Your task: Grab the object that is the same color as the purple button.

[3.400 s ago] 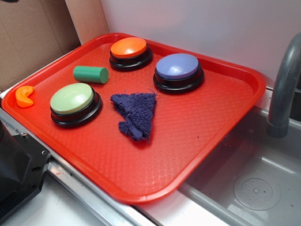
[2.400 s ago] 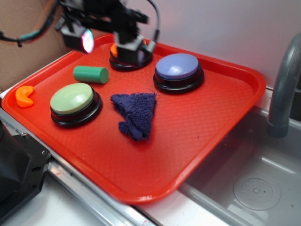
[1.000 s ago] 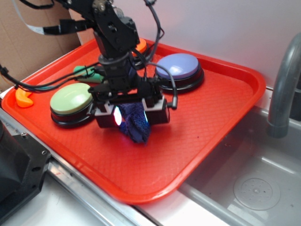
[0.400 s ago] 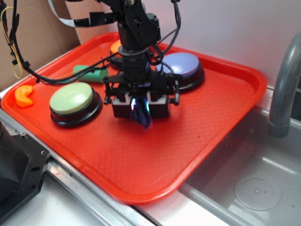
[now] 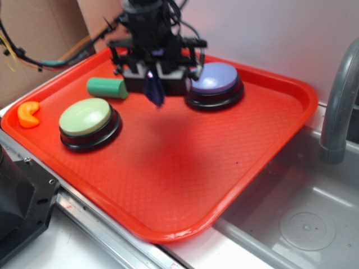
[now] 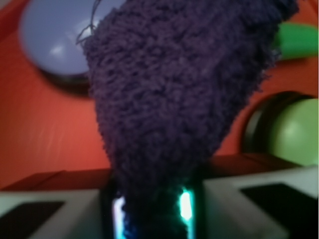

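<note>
Gripper (image 5: 154, 78) is seen above the far part of the red tray (image 5: 269, 140), blurred in the exterior view. Its fingers are closed tight on the cloth (image 5: 153, 91), which hangs down from between them, clear of the tray surface. In the wrist view the cloth (image 6: 184, 94) fills most of the frame, dark purple and fuzzy, pinched at its lower end between the two pads, with only a narrow gap left between them.

Purple button (image 5: 215, 79) is found just to the right of the gripper in the exterior view, at the tray's back; its lavender dome (image 6: 60, 35) is seen behind the cloth from the wrist. Green button (image 5: 87, 119) is placed at the near left of the tray, well apart from the cloth. Green cylinder (image 5: 106, 87) lies on its side behind it. Orange button is hidden behind the arm. A small orange piece (image 5: 28, 114) lies at the tray's left edge. A grey sink (image 5: 291, 224) and faucet (image 5: 339, 106) are noted at right.
</note>
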`<control>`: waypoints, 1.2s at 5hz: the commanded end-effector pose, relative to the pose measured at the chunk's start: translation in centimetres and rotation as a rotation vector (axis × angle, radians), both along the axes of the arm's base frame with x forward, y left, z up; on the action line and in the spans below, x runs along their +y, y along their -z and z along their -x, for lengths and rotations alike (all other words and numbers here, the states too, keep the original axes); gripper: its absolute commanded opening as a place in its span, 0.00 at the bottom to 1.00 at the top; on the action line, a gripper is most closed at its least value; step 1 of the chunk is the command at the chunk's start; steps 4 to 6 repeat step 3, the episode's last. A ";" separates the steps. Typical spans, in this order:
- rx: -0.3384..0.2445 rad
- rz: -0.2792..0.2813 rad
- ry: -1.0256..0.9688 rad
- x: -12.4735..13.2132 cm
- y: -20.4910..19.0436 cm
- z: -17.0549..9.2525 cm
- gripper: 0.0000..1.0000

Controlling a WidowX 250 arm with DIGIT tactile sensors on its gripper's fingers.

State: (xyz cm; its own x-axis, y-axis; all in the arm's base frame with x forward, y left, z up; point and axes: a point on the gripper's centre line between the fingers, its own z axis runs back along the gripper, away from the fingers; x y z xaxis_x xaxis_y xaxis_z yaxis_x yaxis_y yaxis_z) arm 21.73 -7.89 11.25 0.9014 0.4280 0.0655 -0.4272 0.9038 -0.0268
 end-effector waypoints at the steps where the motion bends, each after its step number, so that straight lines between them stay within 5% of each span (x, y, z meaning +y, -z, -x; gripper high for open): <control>1: -0.003 -0.144 0.089 -0.2 -11.9 4.5 0.00; 3: 0.063 -0.142 0.036 1.1 -11.2 3.9 0.00; 6: 0.063 -0.142 0.036 1.1 -11.2 3.9 0.00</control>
